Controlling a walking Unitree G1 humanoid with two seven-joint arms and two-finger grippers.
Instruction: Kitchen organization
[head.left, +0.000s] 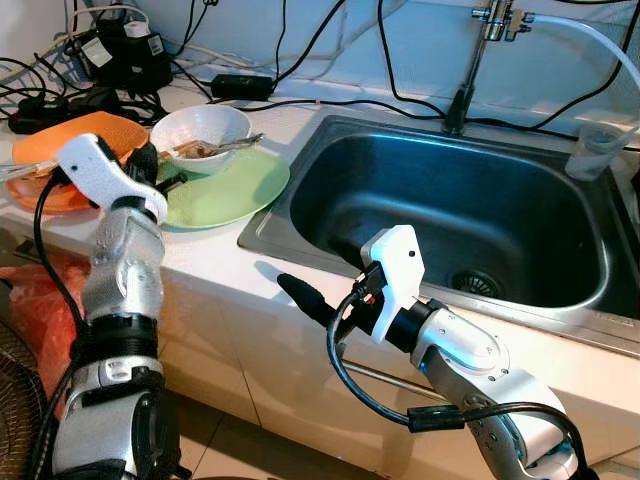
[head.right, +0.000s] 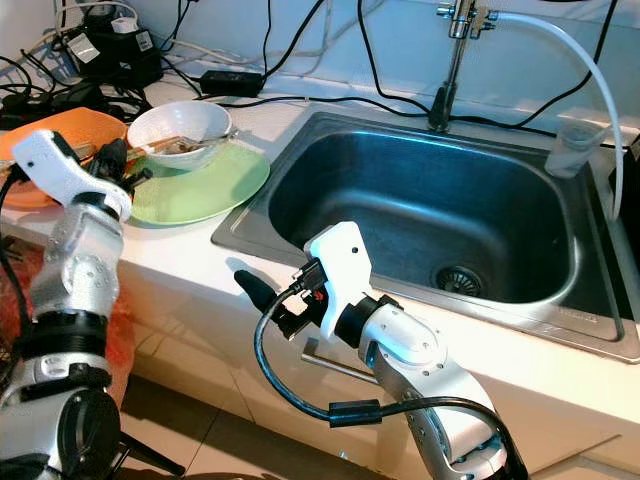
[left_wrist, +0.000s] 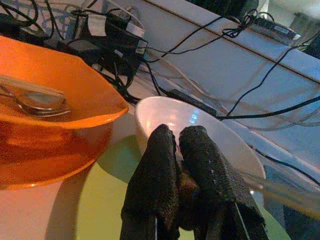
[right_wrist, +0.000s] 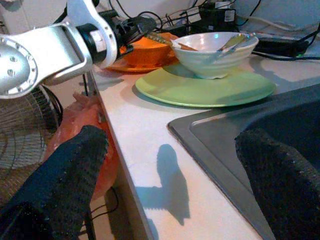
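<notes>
Sink (head.left: 300, 195): brushed steel, rectangular basin with rounded corners, set in a white counter (head.left: 215, 260); round drain (head.left: 478, 283) at the basin floor, toward 4 o'clock. Chrome tap (head.left: 470, 70) rises at 12 o'clock of the basin, with a pale hose (head.left: 590, 40) curving off it toward a clear plastic cup (head.left: 597, 148) on the rim at 2 o'clock.

Green plate (head.left: 235, 190): flat, round, matte, at 9 o'clock of the sink, just beside its rim.

White bowl (head.left: 200, 130): glossy, round, sitting on the green plate; holds scraps and a metal utensil (head.left: 232, 146) that leans over its rim.

Orange plate (head.left: 85, 135): smooth, shallow, at 9 o'clock of the bowl; a steel spoon (left_wrist: 42, 102) lies in it, seen in the left wrist view.

Black cables and a power adapter (head.left: 125, 55): tangled along the wall at 11 o'clock.

Left gripper (left_wrist: 180, 145): textured black fingers closed on the brown handle of a utensil that reaches into the bowl, over the green plate, tips close to the bowl's near wall.

Right gripper (head.left: 320, 303): fingers spread wide apart, empty, held above the counter's front edge at 7 o'clock of the sink; its shadow falls on the counter.

Orange plastic bag (head.left: 35, 300): crumpled, low beside the cabinet.
</notes>
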